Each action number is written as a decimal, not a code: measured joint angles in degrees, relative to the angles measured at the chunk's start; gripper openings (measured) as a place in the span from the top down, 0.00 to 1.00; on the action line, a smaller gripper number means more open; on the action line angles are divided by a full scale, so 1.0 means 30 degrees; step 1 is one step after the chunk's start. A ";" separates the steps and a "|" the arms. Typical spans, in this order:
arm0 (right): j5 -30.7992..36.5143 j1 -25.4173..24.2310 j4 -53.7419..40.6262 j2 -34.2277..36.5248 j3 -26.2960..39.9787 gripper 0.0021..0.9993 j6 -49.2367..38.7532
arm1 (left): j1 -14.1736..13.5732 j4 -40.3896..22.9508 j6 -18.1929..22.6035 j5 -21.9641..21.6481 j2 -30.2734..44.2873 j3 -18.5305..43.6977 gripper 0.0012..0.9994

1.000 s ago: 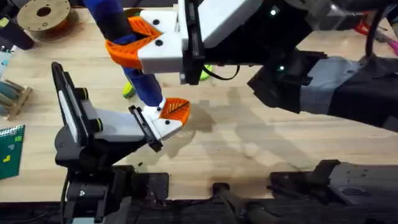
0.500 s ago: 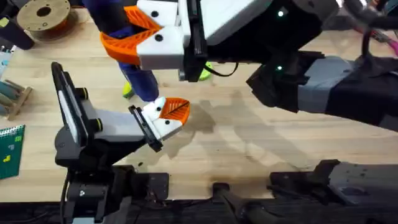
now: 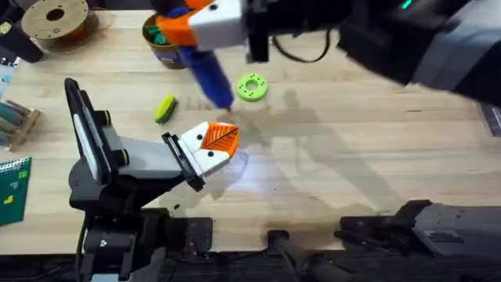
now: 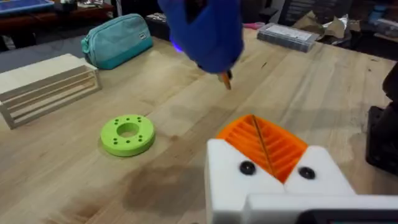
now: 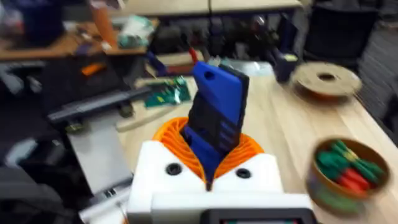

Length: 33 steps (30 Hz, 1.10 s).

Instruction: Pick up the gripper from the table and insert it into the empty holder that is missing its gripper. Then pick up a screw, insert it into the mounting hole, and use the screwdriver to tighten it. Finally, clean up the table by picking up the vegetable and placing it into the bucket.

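Left pincer: the left gripper (image 3: 213, 145) lies low over the near part of the table, white blocks with orange ribbed pads pressed together, nothing visible between them — narrow, closed up.
Left pincer close-up: in the left wrist view the orange pads (image 4: 264, 144) meet along one thin seam above two black screws.
Right pincer: the right gripper (image 3: 188, 23) reaches across from the right, high over the far left of the table, clamped on the bright blue cylindrical screwdriver (image 3: 207, 74).
Screwdriver: slanting down out of the right gripper, its narrow tip hanging just above the left gripper's orange pads; I can't tell if it touches.
Screwdriver close-up: in the right wrist view the blue body (image 5: 216, 115) stands up between the two orange pads.
Vegetable: the small yellow toy vegetable with a green end (image 3: 164, 109) lies on the light wooden table (image 3: 352, 149), left of the screwdriver tip.
Green disc: a flat bright-green ring (image 3: 251, 87) lies just right of the screwdriver.
Bucket: the small brown-rimmed round tub (image 3: 159, 39) sits farther back, partly under the right gripper, green and red toy pieces inside.
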 joint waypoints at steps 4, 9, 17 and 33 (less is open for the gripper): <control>0.0176 -0.1254 -0.3893 0.0000 0.1206 0.99 -0.2579 | 0.0000 -0.0005 0.0000 0.0005 -0.0007 0.0000 1.00; 0.1998 -0.3025 -0.7796 0.0000 0.1741 0.99 -0.6293 | 0.0000 -0.0002 0.0000 0.0000 -0.0007 0.0000 1.00; 0.6052 -0.5137 -1.0313 0.0000 0.1741 0.99 -1.4855 | 0.0000 -0.0001 0.0000 0.0005 -0.0007 0.0000 1.00; 0.8896 -0.8858 -1.0306 0.3593 0.1821 0.99 -2.1486 | 0.0000 0.0000 0.0000 0.0007 -0.0001 0.0000 1.00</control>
